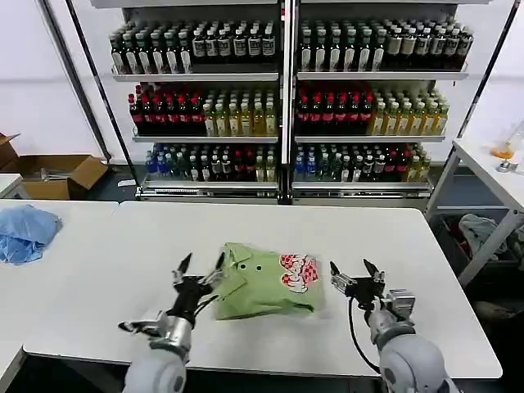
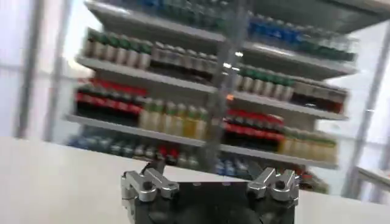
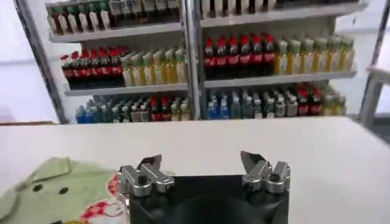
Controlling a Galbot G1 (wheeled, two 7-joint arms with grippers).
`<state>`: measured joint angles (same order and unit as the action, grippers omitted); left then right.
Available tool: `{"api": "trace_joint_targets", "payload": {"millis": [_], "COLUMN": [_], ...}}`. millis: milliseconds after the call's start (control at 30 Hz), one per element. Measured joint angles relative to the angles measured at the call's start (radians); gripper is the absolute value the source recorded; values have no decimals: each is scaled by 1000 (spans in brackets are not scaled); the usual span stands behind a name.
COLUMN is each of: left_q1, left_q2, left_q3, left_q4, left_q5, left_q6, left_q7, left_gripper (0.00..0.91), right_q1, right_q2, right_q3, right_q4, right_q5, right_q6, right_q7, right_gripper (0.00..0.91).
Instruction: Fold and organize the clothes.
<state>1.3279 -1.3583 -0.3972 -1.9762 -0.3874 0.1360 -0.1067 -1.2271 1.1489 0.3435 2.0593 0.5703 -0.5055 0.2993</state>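
Observation:
The clothes, one light green polo shirt, lie folded into a compact block near the table's front middle, collar and small buttons to the left, red-and-white patch on the right. My left gripper is open at the shirt's left edge, raised off the table, nothing between its fingers. My right gripper is open just right of the shirt, also empty. In the right wrist view the shirt lies off to one side of the open right gripper. The left wrist view has the open left gripper facing the shelves.
The white table has a light blue cloth on an adjoining table at the far left. Shelves of bottles stand behind the table. A cardboard box sits on the floor at back left. A side table stands to the right.

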Motion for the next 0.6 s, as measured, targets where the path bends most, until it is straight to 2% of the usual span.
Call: {"api": "trace_joint_targets", "payload": {"millis": [267,500,533,600], "left_q1": [141,216,224,237], "left_q2": [10,4,3,1], "left_q3": [-124,-170,-173,-179], "left_q4": [-99,-151,-156,-164], "left_q5": [25,44,45,50], "left_q6": [-29,-40,-41,-43], "left_q7": [-10,-12,-13,-13], "left_gripper": [907,907,907,907], "right_q1": [102,160,166,178], "right_q2": [69,130,137,151], "right_q3": [-89,-143,-147,-156], "right_q4": [-138,-240,-251,-274], "right_q5": [16,18,18,22], "right_q6": [-6,-13,-13,-17], "right_q7": [34,47,47,48], "right_gripper": [907,907,856,615]}}
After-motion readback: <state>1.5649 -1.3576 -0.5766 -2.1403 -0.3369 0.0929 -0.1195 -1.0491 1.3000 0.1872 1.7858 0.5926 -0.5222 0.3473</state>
